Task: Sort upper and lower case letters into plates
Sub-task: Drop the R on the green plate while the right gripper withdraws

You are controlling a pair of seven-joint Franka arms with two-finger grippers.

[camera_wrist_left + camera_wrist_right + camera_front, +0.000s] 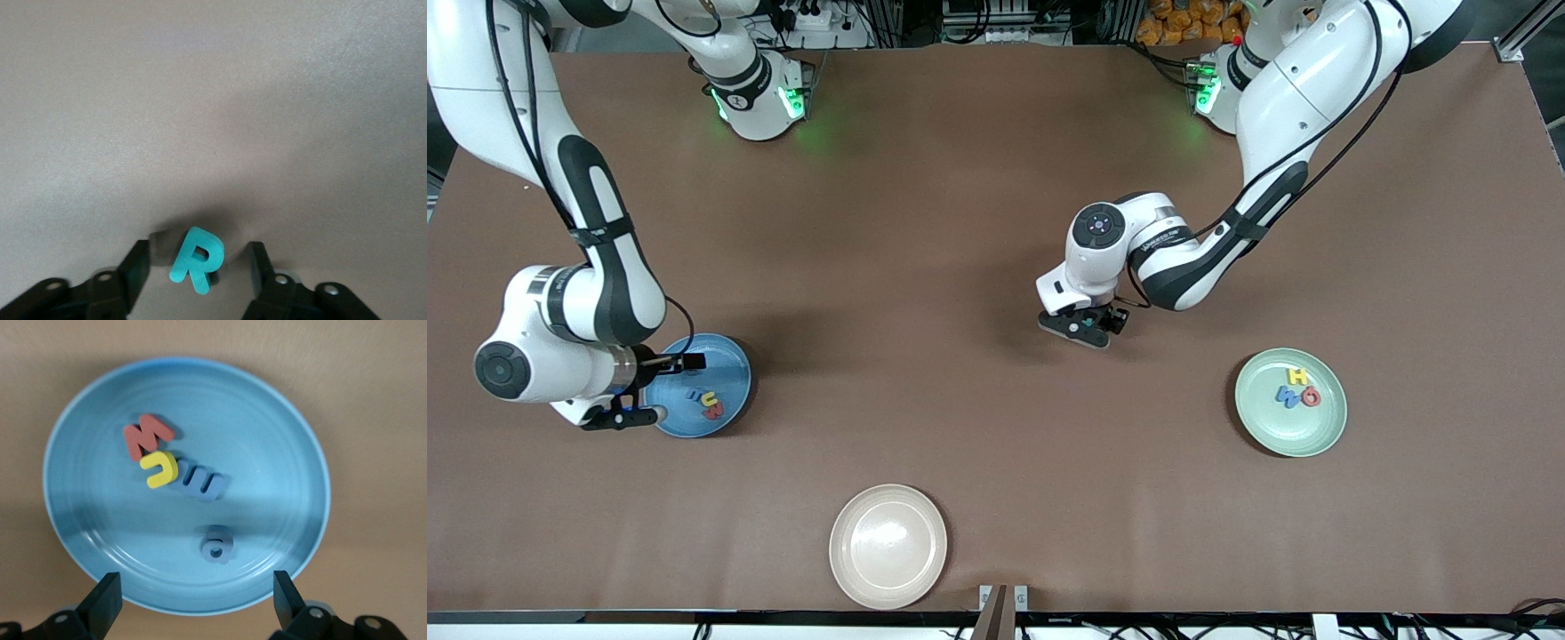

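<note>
Blue plate (734,378), toward the right arm's end of the surface (925,222): holds a red letter (147,435), a yellow letter (161,469) and two blue letters (197,481), lying flat. Green plate (1263,427), toward the left arm's end: holds a yellow H (1297,377), a blue letter (1287,395) and a red letter (1310,397). Cream plate (887,547), nearest the front camera.

Right tool (193,597): over the blue plate, fingers spread wide, holding nothing.

Left tool (198,270): low at mid-surface, fingers part open on either side of a teal R (196,261) lying on the surface, gaps on both sides.
</note>
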